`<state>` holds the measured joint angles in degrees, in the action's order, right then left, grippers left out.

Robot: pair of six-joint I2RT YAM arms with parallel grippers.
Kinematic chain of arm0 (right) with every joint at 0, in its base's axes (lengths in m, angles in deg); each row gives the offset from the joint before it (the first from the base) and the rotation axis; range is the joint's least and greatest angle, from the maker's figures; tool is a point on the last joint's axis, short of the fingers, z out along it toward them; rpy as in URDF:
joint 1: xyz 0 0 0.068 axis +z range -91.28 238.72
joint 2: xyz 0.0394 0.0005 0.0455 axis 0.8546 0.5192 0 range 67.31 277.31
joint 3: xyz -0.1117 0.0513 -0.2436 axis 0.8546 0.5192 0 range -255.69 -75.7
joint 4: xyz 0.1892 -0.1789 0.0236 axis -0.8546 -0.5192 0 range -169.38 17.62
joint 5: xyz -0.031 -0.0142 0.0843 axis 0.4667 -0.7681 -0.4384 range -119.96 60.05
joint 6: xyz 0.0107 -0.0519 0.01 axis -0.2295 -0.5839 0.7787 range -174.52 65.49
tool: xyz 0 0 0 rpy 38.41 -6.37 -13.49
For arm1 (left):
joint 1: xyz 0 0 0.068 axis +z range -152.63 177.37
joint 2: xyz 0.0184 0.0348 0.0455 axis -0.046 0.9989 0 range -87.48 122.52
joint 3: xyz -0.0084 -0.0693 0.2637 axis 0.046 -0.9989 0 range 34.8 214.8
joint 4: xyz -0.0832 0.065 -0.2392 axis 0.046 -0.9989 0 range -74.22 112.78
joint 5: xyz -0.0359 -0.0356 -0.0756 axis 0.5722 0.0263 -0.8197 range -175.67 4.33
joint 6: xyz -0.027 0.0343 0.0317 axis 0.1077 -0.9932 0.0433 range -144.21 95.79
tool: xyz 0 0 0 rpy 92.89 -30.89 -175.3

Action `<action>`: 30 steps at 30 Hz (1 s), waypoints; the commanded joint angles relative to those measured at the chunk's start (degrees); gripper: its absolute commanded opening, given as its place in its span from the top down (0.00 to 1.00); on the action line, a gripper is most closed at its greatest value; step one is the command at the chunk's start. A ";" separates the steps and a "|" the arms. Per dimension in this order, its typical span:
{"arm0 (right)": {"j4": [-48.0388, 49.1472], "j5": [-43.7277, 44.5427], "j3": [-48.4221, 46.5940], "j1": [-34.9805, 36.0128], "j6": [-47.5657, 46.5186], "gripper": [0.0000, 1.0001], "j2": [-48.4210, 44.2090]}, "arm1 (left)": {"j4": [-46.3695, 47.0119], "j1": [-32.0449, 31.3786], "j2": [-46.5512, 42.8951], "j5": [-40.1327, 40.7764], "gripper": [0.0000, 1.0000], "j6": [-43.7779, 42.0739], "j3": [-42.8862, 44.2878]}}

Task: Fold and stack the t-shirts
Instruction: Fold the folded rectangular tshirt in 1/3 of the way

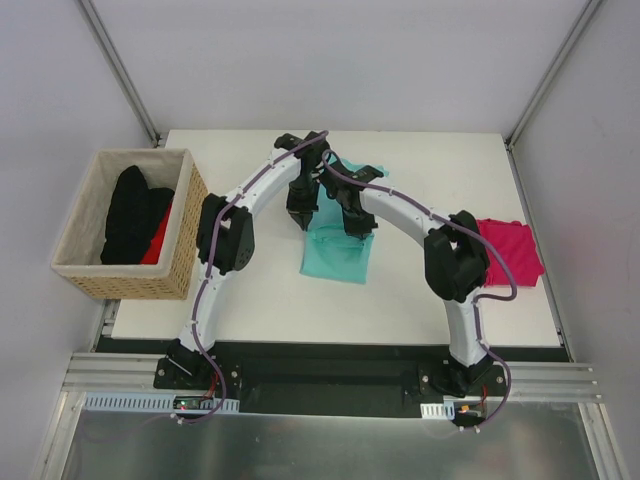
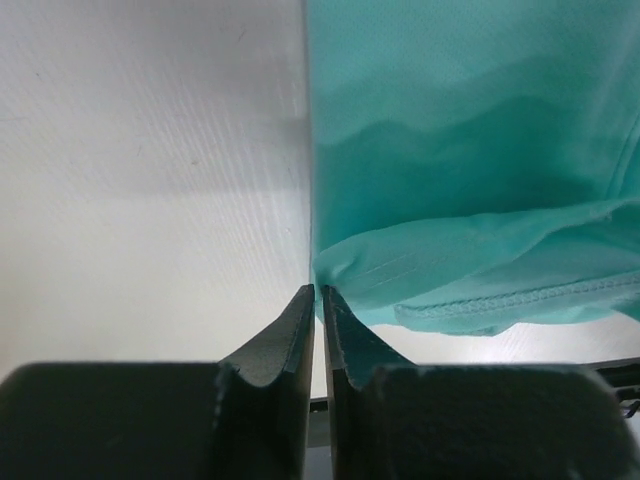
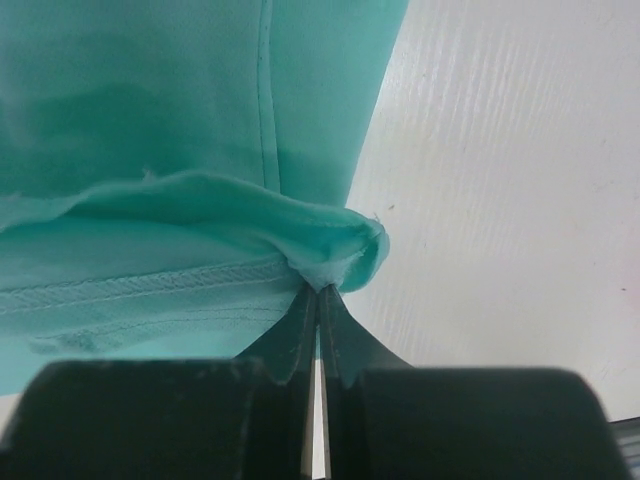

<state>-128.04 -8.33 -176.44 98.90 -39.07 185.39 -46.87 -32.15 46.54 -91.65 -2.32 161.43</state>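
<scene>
Teal t-shirt (image 1: 340,255) seems partly folded mid-table (image 1: 430,180), one corner clamped in the right gripper (image 3: 320,292), the left gripper (image 2: 318,292) almost closed at its edge, hold unclear, and the pink t-shirt (image 1: 510,250) lies well apart, so stacking is not done.

No readable text, labels, brands or numbers in any view. teal shirt (image 1: 338,258): plain cloth, only seams and hem stitching up close, no print or tag legible. pink shirt (image 1: 512,252): plain as well. basket (image 1: 186,250): bare wicker, no label. Small boards (image 1: 188,403) at the arm bases may carry markings, but they are too small to make out.
</scene>
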 commanded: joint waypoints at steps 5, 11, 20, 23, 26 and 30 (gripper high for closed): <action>-1.12 -0.80 -5.86 -2.21 -3.13 0.99 3.20 | -1.46 1.65 -0.51 -0.79 0.88 -1.76 2.31; -1.12 -2.20 -9.28 -3.44 -4.63 0.99 6.36 | -1.46 2.53 -2.62 -0.53 0.88 -1.85 1.17; -3.57 -3.08 -21.76 -6.25 -7.70 0.92 12.61 | -1.37 2.71 -5.96 1.14 0.91 -1.15 -4.89; -3.67 -2.73 -24.48 -7.40 -9.11 0.81 13.49 | -1.11 2.71 -7.62 1.93 0.91 -0.71 -7.61; -3.49 -0.63 -24.93 -7.93 -10.78 0.71 12.79 | -0.23 2.80 -9.38 2.29 0.91 -0.27 -10.25; -2.97 0.26 -23.88 -8.10 -12.01 0.67 10.95 | 0.04 2.80 -10.35 2.20 0.91 0.17 -11.31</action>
<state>-129.66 -9.90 -199.15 90.73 -48.41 199.29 -46.39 -29.57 40.81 -90.95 -2.67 151.02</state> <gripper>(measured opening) 0.324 0.091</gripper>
